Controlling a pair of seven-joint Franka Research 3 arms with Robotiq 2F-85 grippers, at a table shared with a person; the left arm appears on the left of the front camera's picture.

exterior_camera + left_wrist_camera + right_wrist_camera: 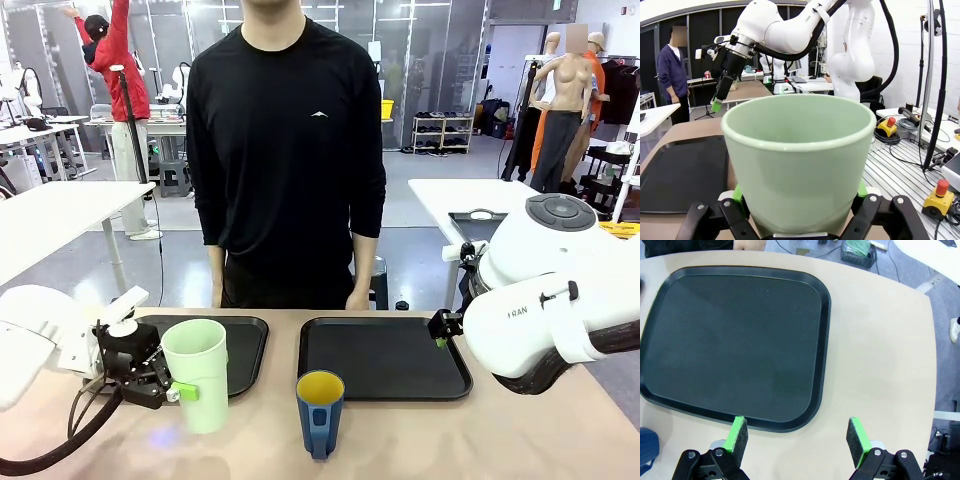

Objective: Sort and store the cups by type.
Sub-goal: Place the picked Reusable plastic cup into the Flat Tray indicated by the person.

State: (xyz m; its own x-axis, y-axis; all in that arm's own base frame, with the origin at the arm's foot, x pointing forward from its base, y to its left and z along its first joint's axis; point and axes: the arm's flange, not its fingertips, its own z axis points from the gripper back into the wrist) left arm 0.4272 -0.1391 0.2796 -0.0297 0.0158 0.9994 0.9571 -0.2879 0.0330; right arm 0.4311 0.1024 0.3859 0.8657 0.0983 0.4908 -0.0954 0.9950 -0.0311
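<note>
Cups by the left claw (188, 388): mint tumbler (197, 372) clamped, blue cup (320, 415) standing free.

Smooth, matte pale-green plastic, tall and flaring to a rounded rim, the tumbler sits upright between the left claw's green pads (738, 193), which press its lower wall. Just beside that claw, toward the table's middle, stands the shorter dark blue cup, yellow inside, handle toward the robot. The right claw (798, 440) hangs with jaws spread wide, gripping nothing, over the near corner of a black round-cornered tray (730, 340). A second tray (248, 345) lies behind the left claw. The tabletop (520, 430) is plain pale beige. A person (285, 150) in black stands at its far edge, with white tables (60, 215) in the hall behind.
</note>
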